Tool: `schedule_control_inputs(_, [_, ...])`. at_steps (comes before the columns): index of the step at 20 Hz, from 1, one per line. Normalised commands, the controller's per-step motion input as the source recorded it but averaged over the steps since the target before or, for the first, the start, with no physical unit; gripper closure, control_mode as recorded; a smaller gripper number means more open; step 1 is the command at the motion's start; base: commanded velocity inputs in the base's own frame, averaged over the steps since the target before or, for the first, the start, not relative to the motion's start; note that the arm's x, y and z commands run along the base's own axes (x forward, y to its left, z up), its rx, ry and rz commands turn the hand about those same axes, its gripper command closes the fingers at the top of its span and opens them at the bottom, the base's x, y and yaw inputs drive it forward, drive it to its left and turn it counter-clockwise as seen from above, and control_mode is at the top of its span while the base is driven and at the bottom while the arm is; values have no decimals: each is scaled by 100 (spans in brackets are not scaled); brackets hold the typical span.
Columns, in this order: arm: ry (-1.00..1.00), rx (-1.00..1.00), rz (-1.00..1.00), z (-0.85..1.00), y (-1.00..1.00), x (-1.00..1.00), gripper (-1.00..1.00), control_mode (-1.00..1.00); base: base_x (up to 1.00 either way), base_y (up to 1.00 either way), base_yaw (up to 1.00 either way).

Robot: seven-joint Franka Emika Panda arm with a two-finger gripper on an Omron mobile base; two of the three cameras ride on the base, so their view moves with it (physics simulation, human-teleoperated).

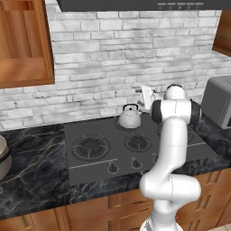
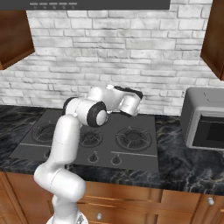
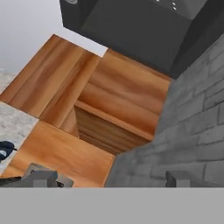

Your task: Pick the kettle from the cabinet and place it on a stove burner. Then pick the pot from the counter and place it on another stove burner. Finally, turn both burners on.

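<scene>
Now kettle (image 1: 130, 116) on burner, no legible writing

No text, label, brand or number can be read anywhere. The small pale marks on the range hood (image 1: 149, 4) above the cooktop (image 1: 135, 149) are too blurred to make out.

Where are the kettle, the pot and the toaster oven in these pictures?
kettle (image 1: 130, 117), left base view, on its silvery body, at the back of the cooktop.
pot (image 1: 2, 158), left base view, on its beige side at the picture's left edge.
toaster oven (image 2: 204, 118), right base view, on its grey front.
</scene>
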Motion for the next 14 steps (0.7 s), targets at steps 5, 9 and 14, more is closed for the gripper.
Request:
schedule_control_inputs(5, [-18, -11, 0, 34, 0, -28, -100, -100, 0, 0, 0])
schedule_control_inputs(9, [-19, -9, 0, 17, 3, -30, -100, -100, 0, 0, 0])
schedule_control_inputs(14, [-23, -8, 0, 13, 22, -31, -100, -100, 0, 0, 0])
